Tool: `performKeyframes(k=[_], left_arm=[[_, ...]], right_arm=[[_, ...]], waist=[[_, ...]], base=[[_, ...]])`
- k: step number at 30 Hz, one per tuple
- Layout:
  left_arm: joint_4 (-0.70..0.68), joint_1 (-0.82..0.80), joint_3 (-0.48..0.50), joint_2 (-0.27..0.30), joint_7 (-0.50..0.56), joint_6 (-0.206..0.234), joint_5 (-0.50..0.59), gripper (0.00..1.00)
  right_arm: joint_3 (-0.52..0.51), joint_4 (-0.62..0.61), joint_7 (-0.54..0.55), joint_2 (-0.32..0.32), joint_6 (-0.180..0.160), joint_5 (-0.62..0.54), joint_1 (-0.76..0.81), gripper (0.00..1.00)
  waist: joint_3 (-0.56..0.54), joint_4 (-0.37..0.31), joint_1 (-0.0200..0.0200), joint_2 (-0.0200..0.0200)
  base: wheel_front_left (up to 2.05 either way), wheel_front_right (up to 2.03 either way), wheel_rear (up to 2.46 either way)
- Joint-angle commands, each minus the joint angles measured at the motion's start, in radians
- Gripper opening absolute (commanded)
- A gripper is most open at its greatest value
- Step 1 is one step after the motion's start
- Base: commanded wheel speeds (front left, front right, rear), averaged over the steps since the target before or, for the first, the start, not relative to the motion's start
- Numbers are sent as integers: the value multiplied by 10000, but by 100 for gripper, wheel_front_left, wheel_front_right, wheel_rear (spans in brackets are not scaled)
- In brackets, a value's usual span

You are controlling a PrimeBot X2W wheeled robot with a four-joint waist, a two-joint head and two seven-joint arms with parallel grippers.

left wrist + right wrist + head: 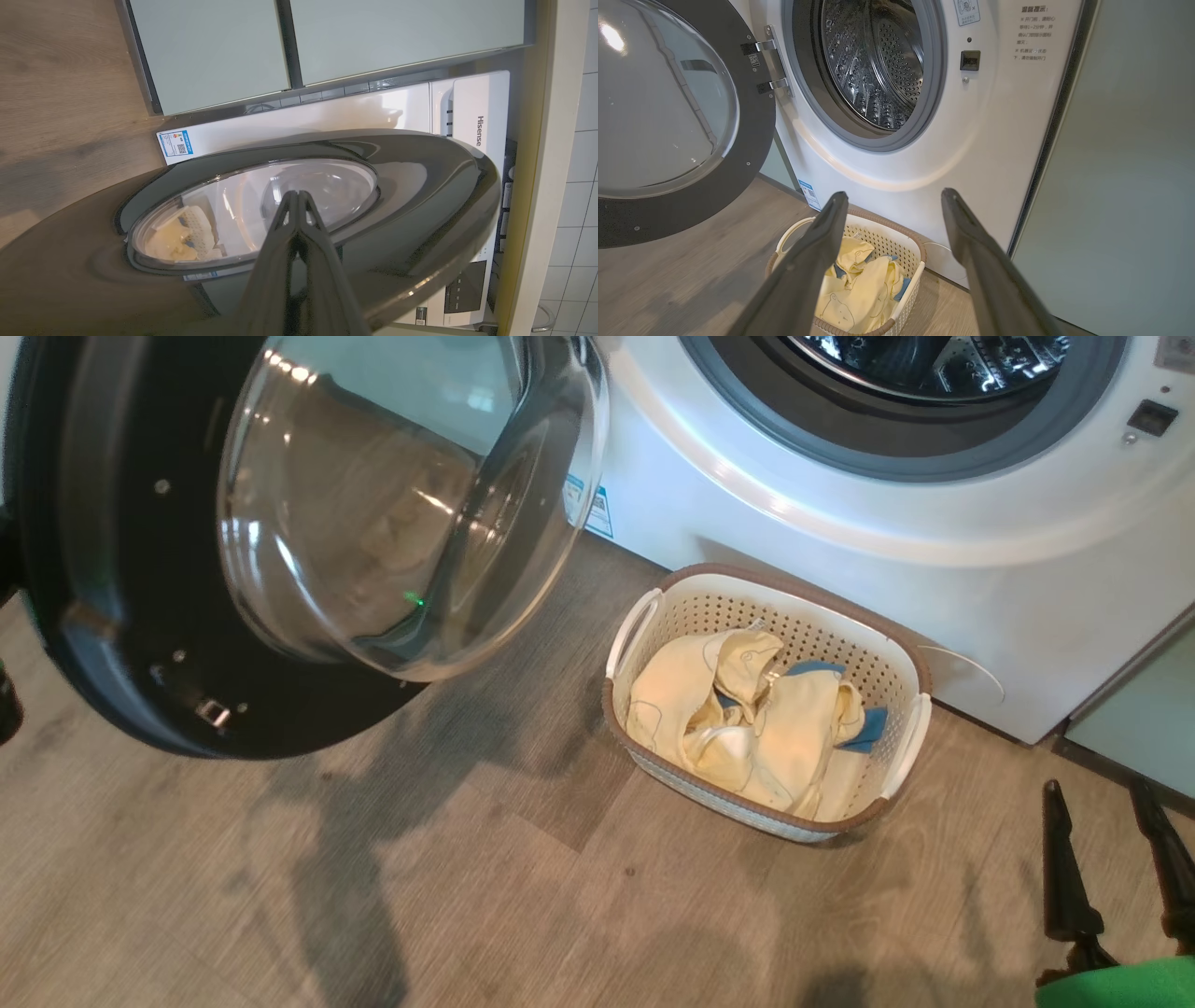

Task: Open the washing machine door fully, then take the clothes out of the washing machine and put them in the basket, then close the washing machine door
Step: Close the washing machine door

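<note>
the open door [420, 186] faces the left fingers [280, 242] just ahead (pressed together, empty); right fingers [822, 242] gape empty, farther off.

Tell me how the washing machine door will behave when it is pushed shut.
The washing machine door would probably swing rigidly in an arc, since metal hinges pin it to the washing machine. Its glossy black face looks slippery to push. The bulging glass bowl suggests some weight.

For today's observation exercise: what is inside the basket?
Pale-yellow clothes with blue patches lie heaped in the basket. They cover its bottom, so anything beneath them cannot be seen.
</note>
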Motion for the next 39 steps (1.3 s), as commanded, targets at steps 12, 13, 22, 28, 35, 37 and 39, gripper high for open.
performKeyframes(k=[12, 13, 22, 28, 35, 37, 39], left_arm=[[-1431, 572, 26, 194, 1028, -446, -393, 0], [-1487, 610, -43, 152, 1104, -485, -390, 0], [-2077, 863, -615, -244, 1778, -888, -451, 0], [-2600, 1007, -982, -712, 1982, -1030, -515, 0], [-3010, 1014, -1252, -1252, 2020, -1117, -631, 0], [-3108, 986, -1302, -1383, 1976, -1143, -630, 0], [-3151, 957, -1288, -1464, 1905, -1167, -638, 0]], right_arm=[[136, -317, -67, -65, -29, -73, -306, 100], [130, -324, -67, -55, -29, -60, -301, 100], [318, -352, -67, 29, -29, 21, -321, 100], [433, -365, -67, 69, -29, 125, -381, 100], [446, -395, -67, 90, -29, 326, -429, 100], [446, -412, -67, 91, -29, 401, -452, 100], [446, -423, -67, 92, -29, 441, -475, 100]], waist=[[-206, 43, 0, 0], [-229, 44, 0, 0], [-524, -196, 0, 0], [-665, -546, 0, 0], [-730, -1106, 0, 0], [-731, -1286, 0, 0], [-718, -1381, 0, 0]], base=[[0, 0, 0], [0, 0, 0], [0, 0, 0], [0, 0, 0], [0, 0, 0], [0, 0, 0], [0, 0, 0]])
